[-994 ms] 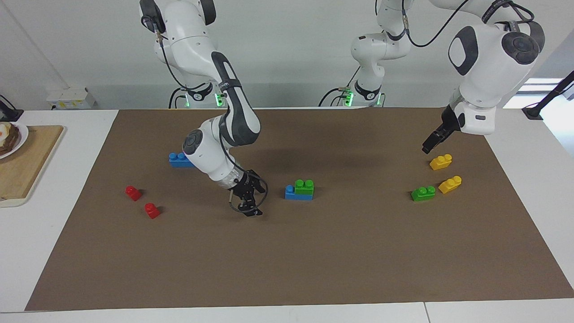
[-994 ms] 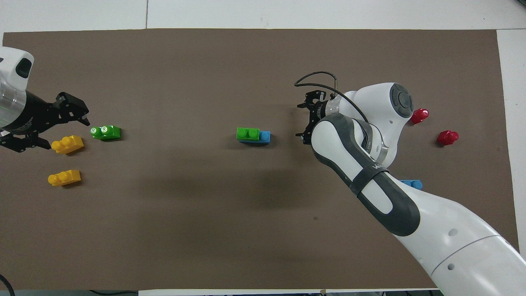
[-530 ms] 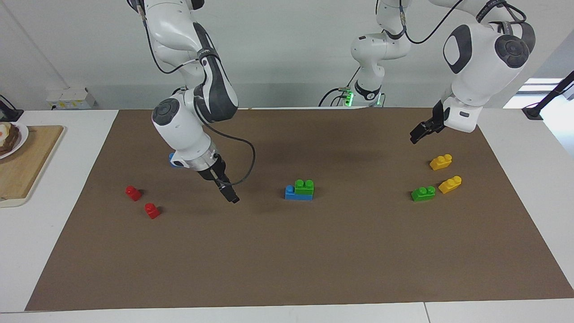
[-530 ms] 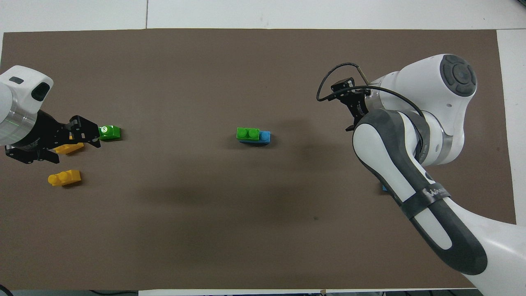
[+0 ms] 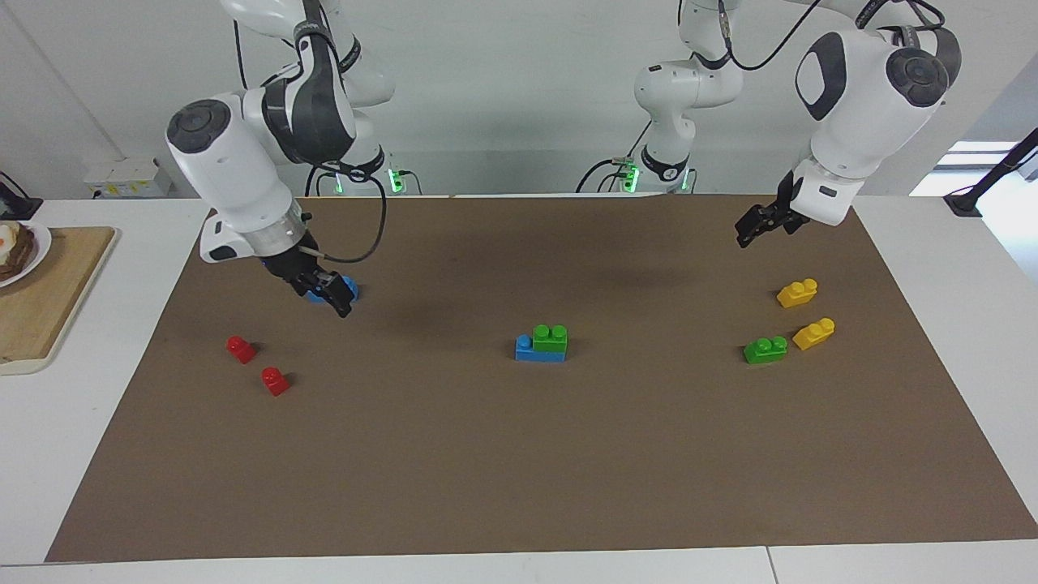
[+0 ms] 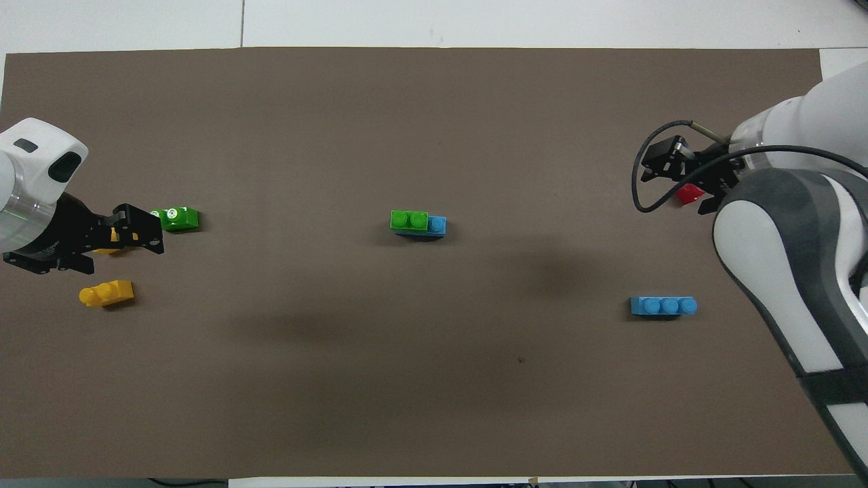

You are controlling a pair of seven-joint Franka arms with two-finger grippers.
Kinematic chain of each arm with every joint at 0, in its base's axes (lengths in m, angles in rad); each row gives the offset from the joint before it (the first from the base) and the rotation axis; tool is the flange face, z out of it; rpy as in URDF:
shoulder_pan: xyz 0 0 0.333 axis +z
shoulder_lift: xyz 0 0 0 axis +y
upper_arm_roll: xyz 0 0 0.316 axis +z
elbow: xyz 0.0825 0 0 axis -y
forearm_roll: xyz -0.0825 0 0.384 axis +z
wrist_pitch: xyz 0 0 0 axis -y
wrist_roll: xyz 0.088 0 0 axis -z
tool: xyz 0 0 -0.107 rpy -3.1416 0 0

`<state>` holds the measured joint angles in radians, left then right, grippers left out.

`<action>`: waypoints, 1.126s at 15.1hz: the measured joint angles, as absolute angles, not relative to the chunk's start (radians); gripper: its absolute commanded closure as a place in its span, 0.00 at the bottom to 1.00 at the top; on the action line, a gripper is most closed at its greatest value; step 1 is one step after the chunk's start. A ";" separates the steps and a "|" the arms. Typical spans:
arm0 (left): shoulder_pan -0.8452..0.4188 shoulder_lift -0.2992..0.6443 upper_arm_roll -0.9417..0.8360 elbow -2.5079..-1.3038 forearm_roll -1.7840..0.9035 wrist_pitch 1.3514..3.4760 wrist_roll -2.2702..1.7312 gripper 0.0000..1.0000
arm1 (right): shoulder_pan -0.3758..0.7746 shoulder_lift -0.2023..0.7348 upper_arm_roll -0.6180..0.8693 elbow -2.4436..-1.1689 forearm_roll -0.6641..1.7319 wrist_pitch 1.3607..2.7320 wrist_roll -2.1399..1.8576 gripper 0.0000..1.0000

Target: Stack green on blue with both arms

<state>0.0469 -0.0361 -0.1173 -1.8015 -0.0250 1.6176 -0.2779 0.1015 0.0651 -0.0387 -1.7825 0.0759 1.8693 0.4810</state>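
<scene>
Facing view: green brick (image 5: 551,337) atop blue brick (image 5: 539,351).

- A white desk (image 5: 932,560) fills most of the scene, with a seam visible in its top near the front edge.
- A large brown mat (image 5: 519,454) covers nearly the whole desk top.
- A pale wooden board (image 5: 49,300) lies at the right arm's end of the desk, with a white plate (image 5: 32,251) of food resting on it.
- A plain pale grey wall (image 5: 519,97) rises at the robots' end of the desk.
- A small white box (image 5: 130,177) sits at the base of the wall.
- Bright daylight (image 5: 973,162) comes in at the left arm's end.
</scene>
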 measured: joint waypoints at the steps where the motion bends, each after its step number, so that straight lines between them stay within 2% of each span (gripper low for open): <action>1: 0.047 -0.036 -0.117 -1.802 -0.025 1.630 -0.276 0.00 | 0.096 0.043 -0.039 -1.781 0.063 1.842 0.422 0.01; 7: 0.044 -0.036 -0.121 -1.799 -0.025 1.640 -0.269 0.00 | 0.092 -0.044 -0.038 -1.781 -0.010 1.736 0.155 0.00; 17: 0.046 -0.035 -0.108 -1.658 -0.015 1.537 -0.128 0.00 | 0.070 -0.058 -0.040 -1.782 -0.075 1.716 0.083 0.00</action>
<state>0.0456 -0.0350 -0.1085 -1.6584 -0.0154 1.5370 -0.1277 0.0702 -0.0578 -0.0402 -1.7815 -0.0746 1.7165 0.0833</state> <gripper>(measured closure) 0.000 0.000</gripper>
